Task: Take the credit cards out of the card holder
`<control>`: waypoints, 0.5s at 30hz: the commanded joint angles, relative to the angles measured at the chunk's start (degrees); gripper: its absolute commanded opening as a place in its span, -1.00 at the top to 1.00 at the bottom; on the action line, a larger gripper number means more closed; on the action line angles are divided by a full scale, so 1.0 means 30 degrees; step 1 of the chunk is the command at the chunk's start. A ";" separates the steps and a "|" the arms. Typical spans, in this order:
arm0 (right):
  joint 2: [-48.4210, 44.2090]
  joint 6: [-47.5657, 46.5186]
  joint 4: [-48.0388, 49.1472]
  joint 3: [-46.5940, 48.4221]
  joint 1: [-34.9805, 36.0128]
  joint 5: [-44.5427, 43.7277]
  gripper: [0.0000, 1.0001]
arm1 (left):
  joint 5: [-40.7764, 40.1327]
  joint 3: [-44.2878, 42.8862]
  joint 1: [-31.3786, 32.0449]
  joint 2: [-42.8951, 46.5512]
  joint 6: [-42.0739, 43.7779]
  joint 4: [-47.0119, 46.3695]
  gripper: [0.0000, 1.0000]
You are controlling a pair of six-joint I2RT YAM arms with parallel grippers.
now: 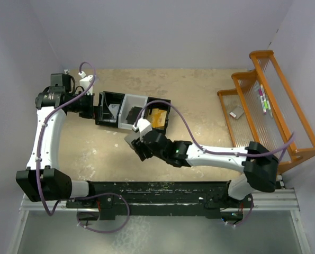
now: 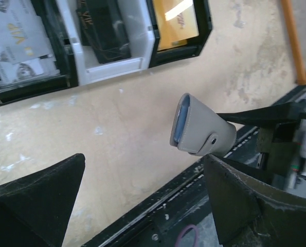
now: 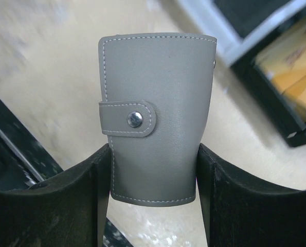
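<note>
Card holder (image 3: 155, 113): grey, stitched, snap strap fastened | right jaws: clamped on its sides | left jaws: spread, empty

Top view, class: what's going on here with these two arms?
The right jaws clamp the grey card holder, its strap snapped shut, close to the tray. The left jaws stand open and empty at the tray's left end. Silver, black and gold cards lie in the tray's three compartments.

card holder (image 3: 155, 118): grey, pale stitching | credit cards (image 2: 176, 18): gold, black, silver-white | tray (image 2: 111, 69): black-white | rack (image 1: 261, 54): orange
</note>
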State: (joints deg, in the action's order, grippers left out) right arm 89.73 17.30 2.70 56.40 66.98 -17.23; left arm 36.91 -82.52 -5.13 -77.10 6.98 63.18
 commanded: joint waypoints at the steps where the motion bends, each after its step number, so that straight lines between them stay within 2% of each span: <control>1: -0.1982 -0.0372 0.1482 0.2278 -0.0120 -0.1425 -0.20 | 0.3559 0.0426 0.0009 0.0612 -0.1492 -0.0082 -0.99; 5: -0.2257 -0.0832 0.2347 0.3397 -0.0120 -0.1668 -0.20 | 0.6570 0.0662 0.0024 0.0968 -0.2601 -0.0286 -0.95; 9: -0.2444 -0.1134 0.2920 0.4350 -0.0105 -0.1791 -0.21 | 0.9185 0.0360 0.0009 0.1090 -0.2373 0.0356 -0.91; 15: -0.2172 -0.1429 0.3473 0.5573 -0.0119 -0.1417 -0.20 | 1.0567 -0.0644 0.0009 0.1054 -0.2826 0.0557 -0.93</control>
State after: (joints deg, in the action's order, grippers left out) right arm 83.99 14.50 7.75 68.58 66.70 -20.58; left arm 61.54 -81.14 -5.13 -75.24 0.23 64.95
